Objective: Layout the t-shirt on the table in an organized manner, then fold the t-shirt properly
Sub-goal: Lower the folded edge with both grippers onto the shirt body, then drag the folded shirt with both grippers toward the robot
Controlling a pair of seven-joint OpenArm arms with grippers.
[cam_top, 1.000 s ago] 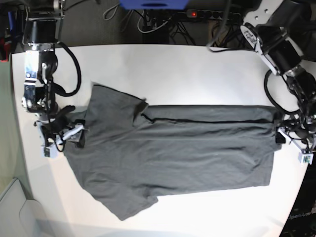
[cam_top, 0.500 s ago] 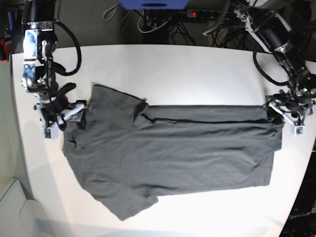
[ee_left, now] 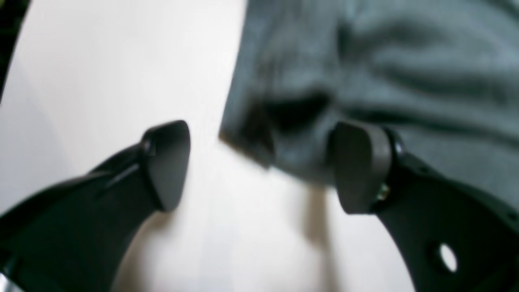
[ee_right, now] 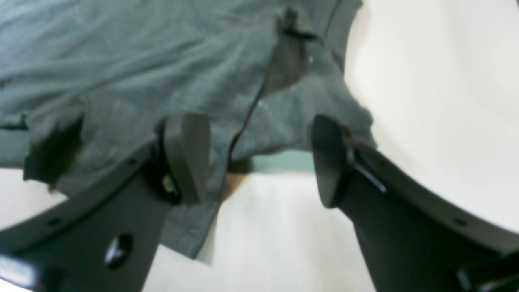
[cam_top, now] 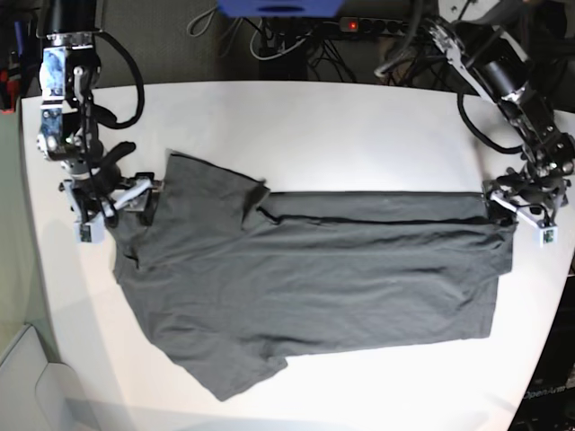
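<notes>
The dark grey t-shirt (cam_top: 341,269) lies spread on the white table (cam_top: 341,135), its top portion folded over along a lengthwise crease, with one sleeve sticking out at the lower left. My left gripper (cam_top: 519,211) stands open at the shirt's right upper corner. In the left wrist view that blurred corner (ee_left: 259,134) sits between the spread fingers (ee_left: 166,162), unpinched. My right gripper (cam_top: 121,199) is open at the shirt's left edge. In the right wrist view, that gripper (ee_right: 259,160) straddles the cloth edge (ee_right: 243,121), which lies loose between the pads.
Cables and a power strip (cam_top: 359,27) lie beyond the table's far edge. The table's right edge runs close behind my left gripper, and the left edge is just behind my right gripper. Bare tabletop stretches above the shirt.
Both grippers have slid toward the table's far side along the shirt's ends, staying open. The shirt has barely moved.
</notes>
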